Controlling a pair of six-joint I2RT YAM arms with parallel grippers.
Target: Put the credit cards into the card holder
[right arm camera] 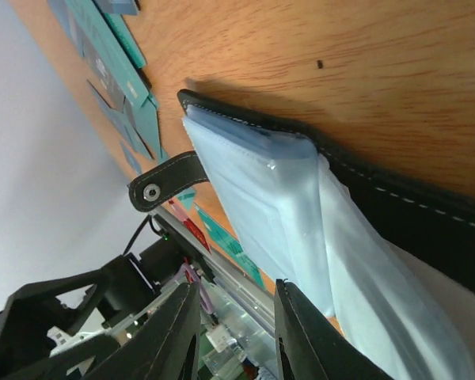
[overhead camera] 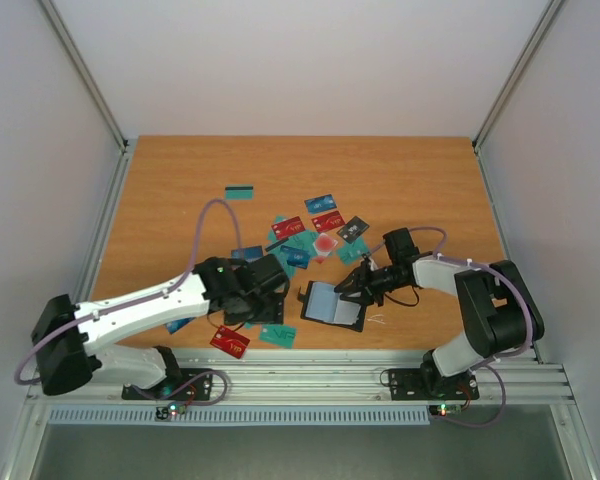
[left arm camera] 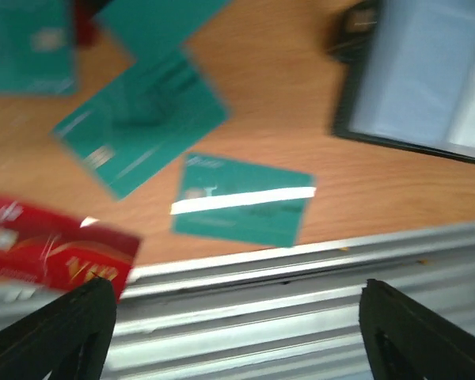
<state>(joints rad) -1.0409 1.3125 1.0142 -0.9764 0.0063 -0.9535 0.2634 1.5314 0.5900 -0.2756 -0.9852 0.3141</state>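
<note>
Ok so right now I'm at the pick-a-card step. The credit cards point(overhead camera: 327, 222) are mostly scattered across the middle of the table point(overhead camera: 180, 190), with a few more down by the near edge. The card holder point(overhead camera: 330, 303) lies open and flat near the front edge between the two arms, clear sleeves facing up.

The left gripper point(left arm camera: 237, 286) hangs over the table near the front edge with its jaws spread wide and nothing in them. A teal card point(left arm camera: 241, 207) sits flat just ahead of it, with a red card point(left arm camera: 59, 255) off to the side, partly over the rail. The right gripper point(right arm camera: 237, 289) is at the holder's right side, jaws narrowed to a slim gap with nothing between them that I can see. I can't tell if it's actually touching the sleeves.

My guess for the next move is to go for that teal card. It's flat on the wood, so I'd need to get a finger under an edge or slide it to the rail. I'd also want the right arm steadying the holder and opening a pocket.
</note>
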